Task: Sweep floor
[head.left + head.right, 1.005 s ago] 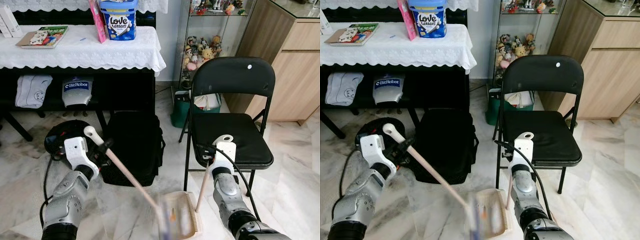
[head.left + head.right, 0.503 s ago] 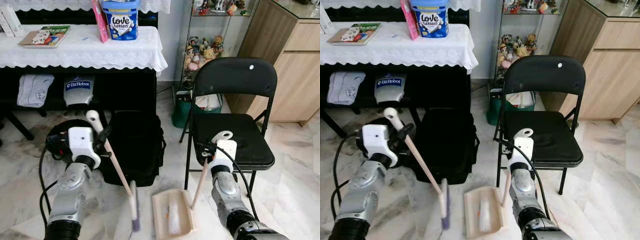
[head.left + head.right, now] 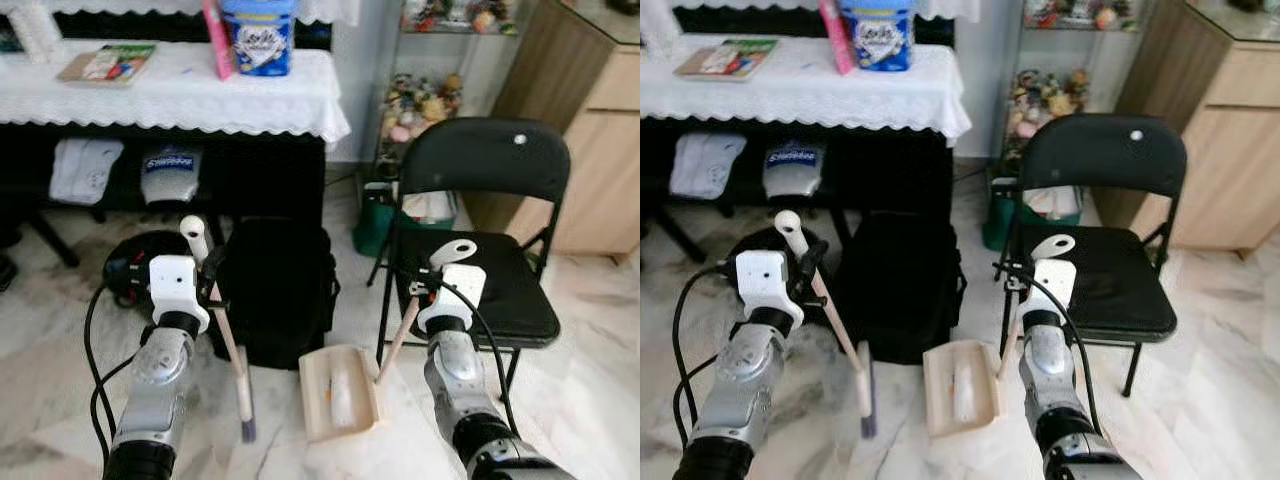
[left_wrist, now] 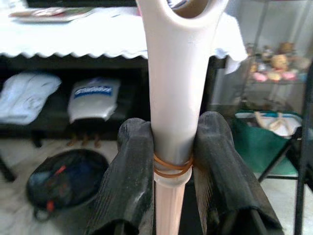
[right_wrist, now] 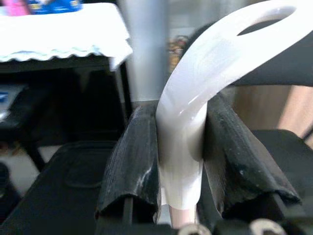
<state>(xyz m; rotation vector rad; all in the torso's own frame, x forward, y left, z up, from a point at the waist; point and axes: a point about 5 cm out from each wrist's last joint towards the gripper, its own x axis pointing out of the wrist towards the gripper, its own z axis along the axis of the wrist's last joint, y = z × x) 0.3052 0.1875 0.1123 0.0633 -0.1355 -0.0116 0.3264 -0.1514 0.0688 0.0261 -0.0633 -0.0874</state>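
My left gripper (image 3: 212,290) is shut on the cream handle of a small broom (image 3: 228,340), whose purple bristle head (image 3: 246,425) rests near the marble floor. My right gripper (image 3: 418,290) is shut on the handle (image 3: 398,338) of a beige dustpan (image 3: 338,393), which is held off the floor just right of the broom head. Something pale with a small orange bit lies inside the pan. In the left wrist view the black fingers (image 4: 128,181) clamp the broom handle (image 4: 173,98). The right wrist view has the dustpan's white loop handle (image 5: 195,122) pinched between both fingers (image 5: 129,161).
A black folding chair (image 3: 470,240) stands at the right, close to my right arm. A black bag (image 3: 275,290) sits on the floor ahead, with a table under a white lace cloth (image 3: 180,90) behind it. Cables and a dark round object (image 3: 135,270) lie at the left.
The broom has swung left, from over the dustpan to nearly upright beside it. The dustpan now is held higher. The camera has shifted a little.
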